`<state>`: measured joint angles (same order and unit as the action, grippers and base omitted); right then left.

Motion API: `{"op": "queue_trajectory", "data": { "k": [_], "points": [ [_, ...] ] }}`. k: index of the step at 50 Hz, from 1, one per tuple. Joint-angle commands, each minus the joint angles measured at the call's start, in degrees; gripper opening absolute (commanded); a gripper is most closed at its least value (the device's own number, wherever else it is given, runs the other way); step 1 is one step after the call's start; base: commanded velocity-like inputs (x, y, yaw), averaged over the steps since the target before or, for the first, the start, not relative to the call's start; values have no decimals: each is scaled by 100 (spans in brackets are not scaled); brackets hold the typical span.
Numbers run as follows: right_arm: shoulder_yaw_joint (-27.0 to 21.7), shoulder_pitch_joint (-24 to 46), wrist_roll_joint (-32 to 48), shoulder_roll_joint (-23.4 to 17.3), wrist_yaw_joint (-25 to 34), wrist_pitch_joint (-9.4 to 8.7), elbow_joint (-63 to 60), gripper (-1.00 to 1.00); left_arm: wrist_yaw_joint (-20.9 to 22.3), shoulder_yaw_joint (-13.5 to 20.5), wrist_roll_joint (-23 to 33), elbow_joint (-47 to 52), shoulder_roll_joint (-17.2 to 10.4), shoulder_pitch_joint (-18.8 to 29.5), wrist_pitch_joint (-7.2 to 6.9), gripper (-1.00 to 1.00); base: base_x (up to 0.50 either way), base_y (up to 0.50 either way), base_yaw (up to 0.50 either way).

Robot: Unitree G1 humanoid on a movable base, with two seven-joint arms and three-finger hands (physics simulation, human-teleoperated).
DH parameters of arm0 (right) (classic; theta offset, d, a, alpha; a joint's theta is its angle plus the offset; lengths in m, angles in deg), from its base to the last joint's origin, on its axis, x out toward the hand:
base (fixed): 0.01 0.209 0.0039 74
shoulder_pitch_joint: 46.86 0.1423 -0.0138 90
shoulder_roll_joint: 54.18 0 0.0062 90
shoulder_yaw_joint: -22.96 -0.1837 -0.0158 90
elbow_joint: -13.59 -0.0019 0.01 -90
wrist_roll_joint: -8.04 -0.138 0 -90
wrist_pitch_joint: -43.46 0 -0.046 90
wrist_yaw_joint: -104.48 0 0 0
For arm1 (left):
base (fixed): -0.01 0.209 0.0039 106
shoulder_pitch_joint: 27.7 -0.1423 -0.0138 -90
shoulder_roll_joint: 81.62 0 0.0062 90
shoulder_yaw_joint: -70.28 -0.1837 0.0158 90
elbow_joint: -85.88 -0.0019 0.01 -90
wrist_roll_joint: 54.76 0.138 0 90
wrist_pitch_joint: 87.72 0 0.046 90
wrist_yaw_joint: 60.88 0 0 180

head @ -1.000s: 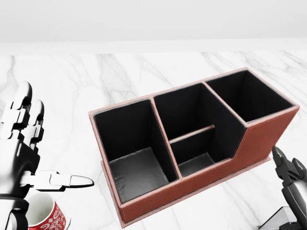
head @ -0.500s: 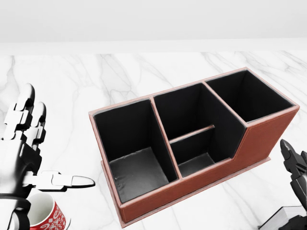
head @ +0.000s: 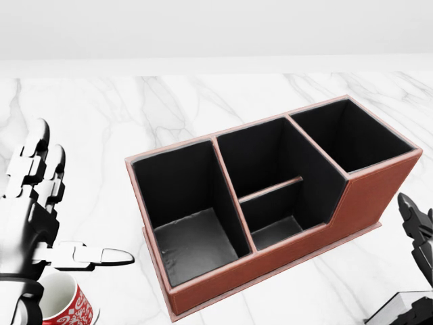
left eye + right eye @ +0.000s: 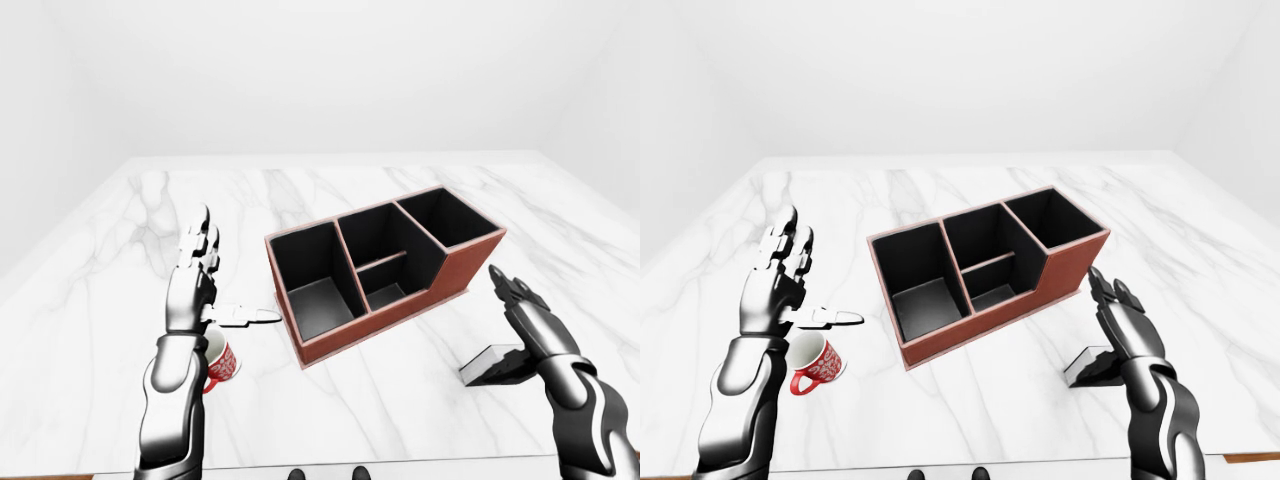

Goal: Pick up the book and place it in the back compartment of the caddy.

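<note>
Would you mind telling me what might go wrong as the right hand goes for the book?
The book lies flat on the table under the open right hand, so its fingers may struggle to get beneath it. The mug sits under the open left hand and could be knocked.

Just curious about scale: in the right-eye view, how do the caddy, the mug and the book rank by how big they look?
1. caddy, clearly largest.
2. and 3. mug and book: alike, and the right robot hand hides part of the book, so I won't rank them.
</note>
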<state>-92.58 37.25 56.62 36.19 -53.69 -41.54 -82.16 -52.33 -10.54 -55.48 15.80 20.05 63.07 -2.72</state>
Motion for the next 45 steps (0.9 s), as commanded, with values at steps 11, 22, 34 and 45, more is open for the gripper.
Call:
{"op": "queue_trajectory", "data": {
  "k": [11,22,34,45],
  "points": [
    [12,26,68,-125,-145,0,323,100,-3,-16,24,-31,6,1,0,100,0,0,0],
    [-14,-48,108,-129,-179,0,412,100,-5,-36,40,-57,11,1,0,100,0,0,0],
    [-3,0,106,-308,-416,0,909,100,-7,-55,55,-93,17,-11,0,100,0,0,0],
    [-100,-11,72,-341,-379,0,923,100,-7,-59,67,-133,15,-2,0,100,0,0,0]
  ]
}}
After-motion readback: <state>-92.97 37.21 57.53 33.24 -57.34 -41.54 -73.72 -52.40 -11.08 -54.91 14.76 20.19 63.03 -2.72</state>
